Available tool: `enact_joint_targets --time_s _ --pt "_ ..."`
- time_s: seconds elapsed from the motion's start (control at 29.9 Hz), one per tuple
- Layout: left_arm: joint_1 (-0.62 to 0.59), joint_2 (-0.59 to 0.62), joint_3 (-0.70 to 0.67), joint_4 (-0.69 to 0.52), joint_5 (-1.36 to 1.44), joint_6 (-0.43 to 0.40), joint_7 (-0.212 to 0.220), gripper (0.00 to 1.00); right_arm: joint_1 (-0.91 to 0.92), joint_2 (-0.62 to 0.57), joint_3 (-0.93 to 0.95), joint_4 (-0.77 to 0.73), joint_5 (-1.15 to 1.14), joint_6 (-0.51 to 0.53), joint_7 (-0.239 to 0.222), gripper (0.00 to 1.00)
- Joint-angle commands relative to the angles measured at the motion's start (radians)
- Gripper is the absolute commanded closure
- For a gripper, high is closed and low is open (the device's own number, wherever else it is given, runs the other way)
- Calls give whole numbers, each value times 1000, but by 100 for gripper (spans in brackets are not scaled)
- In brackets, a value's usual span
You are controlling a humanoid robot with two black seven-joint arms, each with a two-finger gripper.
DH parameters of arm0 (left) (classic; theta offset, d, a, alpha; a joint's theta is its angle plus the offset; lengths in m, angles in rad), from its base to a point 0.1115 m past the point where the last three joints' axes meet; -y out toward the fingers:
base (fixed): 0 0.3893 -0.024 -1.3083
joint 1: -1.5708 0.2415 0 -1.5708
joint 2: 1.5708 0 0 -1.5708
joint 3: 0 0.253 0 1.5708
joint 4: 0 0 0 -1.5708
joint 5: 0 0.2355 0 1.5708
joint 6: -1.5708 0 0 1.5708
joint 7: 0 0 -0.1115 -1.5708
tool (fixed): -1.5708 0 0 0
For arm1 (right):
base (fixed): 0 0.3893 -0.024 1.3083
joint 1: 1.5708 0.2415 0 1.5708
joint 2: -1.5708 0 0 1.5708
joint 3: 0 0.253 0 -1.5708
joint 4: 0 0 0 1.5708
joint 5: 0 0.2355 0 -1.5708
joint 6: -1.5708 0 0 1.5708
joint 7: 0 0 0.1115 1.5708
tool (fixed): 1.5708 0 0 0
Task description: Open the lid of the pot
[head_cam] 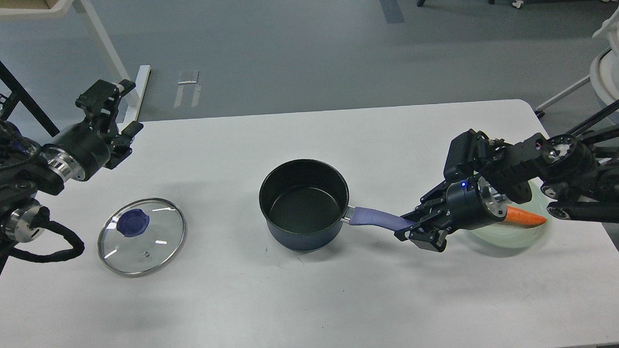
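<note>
No text, label, brand, number or sign could be read anywhere in the head view.

The pot (304,205), a small dark navy saucepan with a black inside, stands upright and uncovered at the table's middle, its purple-blue handle pointing right. The lid (142,236), clear glass with a steel rim and purple-blue knob, lies flat well to its left.
</note>
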Motion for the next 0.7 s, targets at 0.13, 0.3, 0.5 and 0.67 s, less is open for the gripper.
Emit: enact_joint_targets --time_s 0.13,0.3,0.5,0.67 --pt "60 -100 -138 113 -81 -159 0 1 70 -61 11 35 97 -19 0 0" --pt "68 -109 -142 115 -107 -163 0 1 130 -201 99 106 202 -19 0 0" --pt "103 -134 -171 115 -107 -160 0 1 3 -394 310 103 571 -23 0 0" --pt "148 -154 -212 112 -105 -156 0 1 -245 -471 564 97 863 -28 0 0"
